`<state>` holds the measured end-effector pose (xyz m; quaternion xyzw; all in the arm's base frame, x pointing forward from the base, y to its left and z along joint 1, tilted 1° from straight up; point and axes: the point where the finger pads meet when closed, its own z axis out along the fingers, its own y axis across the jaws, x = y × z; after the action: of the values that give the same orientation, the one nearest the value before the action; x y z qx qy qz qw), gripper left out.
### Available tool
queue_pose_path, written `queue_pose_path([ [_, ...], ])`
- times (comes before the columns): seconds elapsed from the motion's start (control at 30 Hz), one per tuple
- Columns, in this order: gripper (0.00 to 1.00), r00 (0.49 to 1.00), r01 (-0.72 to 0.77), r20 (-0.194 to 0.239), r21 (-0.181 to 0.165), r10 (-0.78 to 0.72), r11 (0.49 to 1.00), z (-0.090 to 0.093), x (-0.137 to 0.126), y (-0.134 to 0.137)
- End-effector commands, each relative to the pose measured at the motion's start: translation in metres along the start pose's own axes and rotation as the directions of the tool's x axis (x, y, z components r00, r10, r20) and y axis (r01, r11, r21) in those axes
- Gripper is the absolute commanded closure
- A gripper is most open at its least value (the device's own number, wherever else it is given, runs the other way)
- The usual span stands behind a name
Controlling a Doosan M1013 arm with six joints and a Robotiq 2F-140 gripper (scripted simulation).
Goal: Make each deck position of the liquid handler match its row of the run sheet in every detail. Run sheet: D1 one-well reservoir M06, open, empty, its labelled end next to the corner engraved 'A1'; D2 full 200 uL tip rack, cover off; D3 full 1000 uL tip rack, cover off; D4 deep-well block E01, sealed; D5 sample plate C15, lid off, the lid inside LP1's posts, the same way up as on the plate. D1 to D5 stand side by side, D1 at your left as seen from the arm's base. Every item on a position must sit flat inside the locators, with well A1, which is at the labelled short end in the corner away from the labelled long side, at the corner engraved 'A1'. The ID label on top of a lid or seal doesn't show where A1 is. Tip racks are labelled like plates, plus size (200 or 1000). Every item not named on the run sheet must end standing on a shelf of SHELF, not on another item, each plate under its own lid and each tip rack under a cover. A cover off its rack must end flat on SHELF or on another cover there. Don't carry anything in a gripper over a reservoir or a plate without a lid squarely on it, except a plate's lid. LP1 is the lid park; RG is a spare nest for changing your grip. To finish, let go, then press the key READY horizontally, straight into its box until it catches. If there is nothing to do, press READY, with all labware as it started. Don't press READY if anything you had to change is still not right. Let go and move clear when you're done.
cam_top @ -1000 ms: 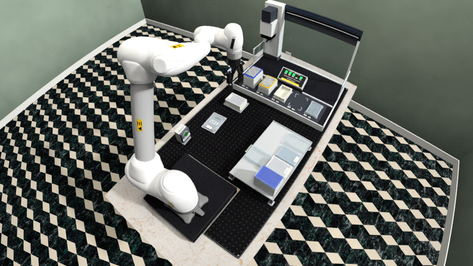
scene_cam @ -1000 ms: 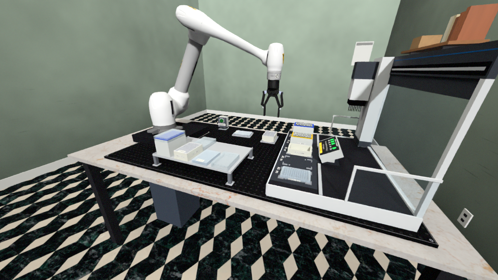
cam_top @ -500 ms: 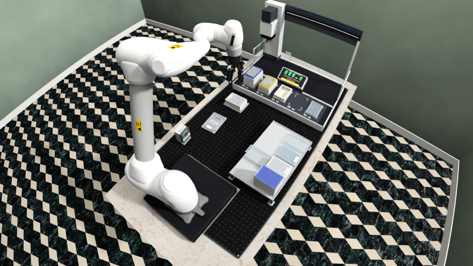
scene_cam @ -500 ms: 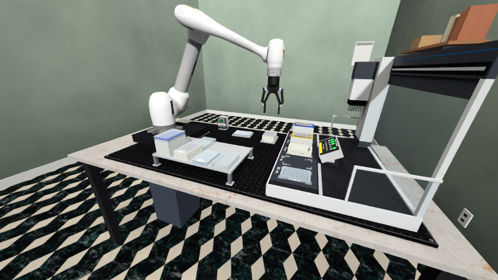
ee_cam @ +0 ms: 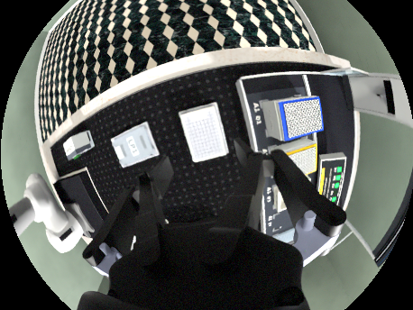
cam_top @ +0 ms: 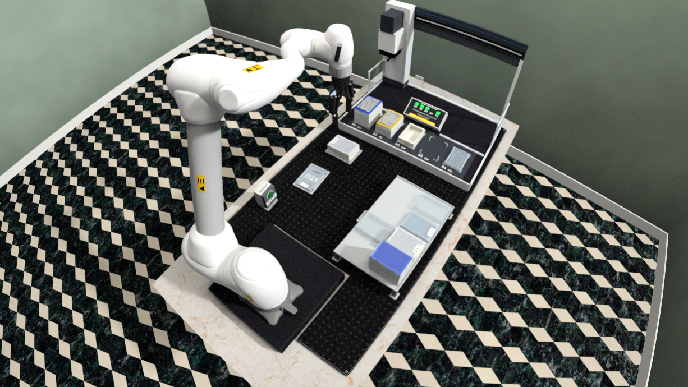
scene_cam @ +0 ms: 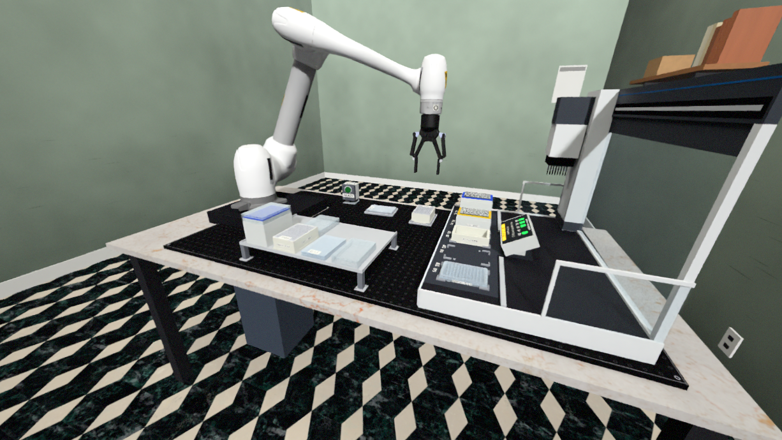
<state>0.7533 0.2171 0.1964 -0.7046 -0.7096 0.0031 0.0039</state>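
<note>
My gripper point(cam_top: 339, 103) hangs open and empty high over the black board, just off the deck's left end; it also shows in the side view point(scene_cam: 427, 158) and the wrist view point(ee_cam: 216, 188). On the deck, from that end, stand a blue-rimmed tip rack point(cam_top: 368, 109), a yellow-rimmed tip rack point(cam_top: 389, 122), a white open reservoir point(cam_top: 409, 135), an empty position point(cam_top: 434, 148) and a clear plate without lid point(cam_top: 456, 158). A white sealed block point(cam_top: 343, 147) point(ee_cam: 205, 132) sits on the spare nest below and beside the gripper. A lid lies in the lid park LP1 point(cam_top: 311, 178).
The READY key box point(cam_top: 266, 195) stands near the arm's column. The shelf point(cam_top: 394, 225) holds a blue-covered tip rack point(cam_top: 390, 257), a white plate point(cam_top: 406, 240), a lidded plate point(cam_top: 420, 225) and clear covers. The handler's gantry head point(cam_top: 392, 28) and a control panel point(cam_top: 426, 113) stand behind the deck.
</note>
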Motion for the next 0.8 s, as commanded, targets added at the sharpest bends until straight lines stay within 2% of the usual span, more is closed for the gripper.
queue_pose_path([
  [0.0,0.34,1.000,0.000,-0.001,-0.001,0.000,1.000,-0.006,0.000,0.000],
  [0.77,0.34,1.000,0.000,-0.001,-0.001,0.000,1.000,-0.038,0.000,0.000],
])
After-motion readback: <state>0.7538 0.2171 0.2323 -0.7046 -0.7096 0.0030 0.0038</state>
